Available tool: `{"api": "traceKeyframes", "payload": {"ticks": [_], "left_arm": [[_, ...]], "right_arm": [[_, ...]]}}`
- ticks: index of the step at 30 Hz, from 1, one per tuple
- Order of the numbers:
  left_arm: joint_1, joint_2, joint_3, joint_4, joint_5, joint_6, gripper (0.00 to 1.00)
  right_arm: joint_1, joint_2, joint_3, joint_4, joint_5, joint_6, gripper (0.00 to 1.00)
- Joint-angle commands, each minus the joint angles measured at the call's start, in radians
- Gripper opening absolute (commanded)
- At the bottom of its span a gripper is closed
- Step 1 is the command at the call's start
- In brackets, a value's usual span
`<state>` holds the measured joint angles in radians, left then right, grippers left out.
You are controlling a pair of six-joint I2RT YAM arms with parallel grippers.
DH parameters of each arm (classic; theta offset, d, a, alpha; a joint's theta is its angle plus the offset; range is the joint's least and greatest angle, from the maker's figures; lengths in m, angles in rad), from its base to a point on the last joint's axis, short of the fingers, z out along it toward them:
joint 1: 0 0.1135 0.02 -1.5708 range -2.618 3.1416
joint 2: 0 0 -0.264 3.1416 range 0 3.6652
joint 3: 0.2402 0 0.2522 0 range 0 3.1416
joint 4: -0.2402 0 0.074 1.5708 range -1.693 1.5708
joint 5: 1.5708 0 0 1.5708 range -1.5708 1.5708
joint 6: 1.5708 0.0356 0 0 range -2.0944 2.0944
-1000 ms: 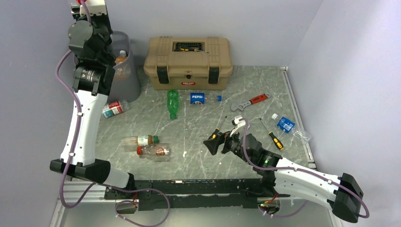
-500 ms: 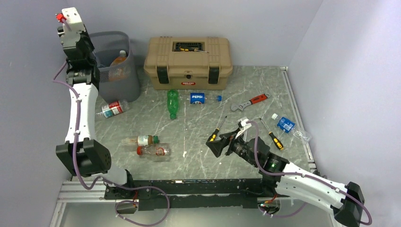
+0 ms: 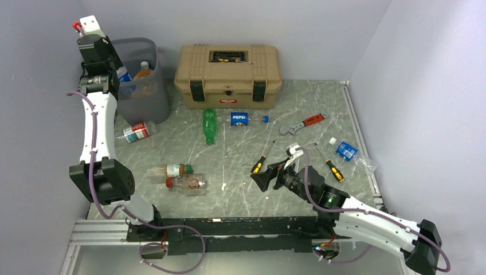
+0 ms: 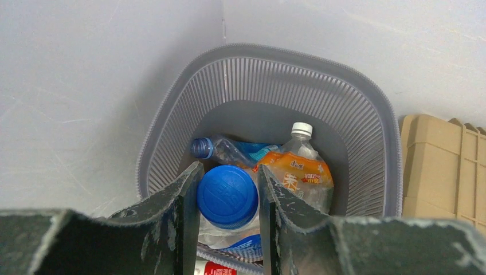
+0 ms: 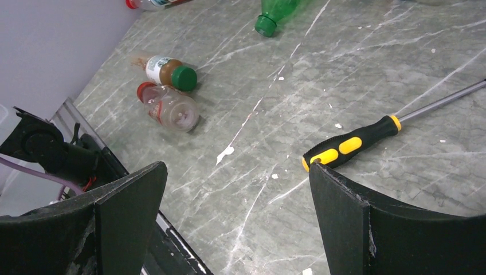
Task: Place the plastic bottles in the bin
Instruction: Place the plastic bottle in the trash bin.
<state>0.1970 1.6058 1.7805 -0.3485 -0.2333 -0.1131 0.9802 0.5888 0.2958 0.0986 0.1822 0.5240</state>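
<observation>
1. The left gripper [image 4: 228, 175] hangs over the bin [image 4: 321, 63]. Its jaws are closed to a narrow gap around the blue-capped bottle [image 4: 227, 197], which faces the wrist camera cap first. The bottle's lower end seems close to the bin's near rim, so letting go here could catch that rim. The bottle would then tip out toward the red-white labelled bottle [image 3: 137, 132] lying on the table just outside.
2. The bin already holds an orange-labelled bottle [image 4: 298, 172] and a clear bottle [image 4: 220, 150]. A dropped bottle may bounce off them instead of settling.
3. The toolbox [image 3: 228, 69] stands near the bin. A wide swing of the raised arm on its way out could knock the bin.
4. The right gripper [image 5: 236, 169] hovers low over the table, jaws spread wide and holding nothing. The screwdriver [image 5: 349, 146] lies just beside one finger. Descending here risks pinching the tool, while the green-capped bottle [image 5: 169, 71] and the red-capped bottle [image 5: 169, 106] lie well apart from it.
</observation>
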Motion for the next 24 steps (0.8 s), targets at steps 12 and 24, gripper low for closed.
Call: {"api": "traceKeyframes", "payload": {"ticks": [12,24], "left_arm": [[0.039,0.011,-0.089,-0.014,-0.204,-0.083,0.00],[0.039,0.059,-0.058,-0.020,-0.104,-0.055,0.00]], "right_arm": [[-0.003,0.001,0.013,-0.017,0.040,-0.015,0.99],[-0.003,0.050,0.027,0.009,0.034,-0.023,0.99]]}}
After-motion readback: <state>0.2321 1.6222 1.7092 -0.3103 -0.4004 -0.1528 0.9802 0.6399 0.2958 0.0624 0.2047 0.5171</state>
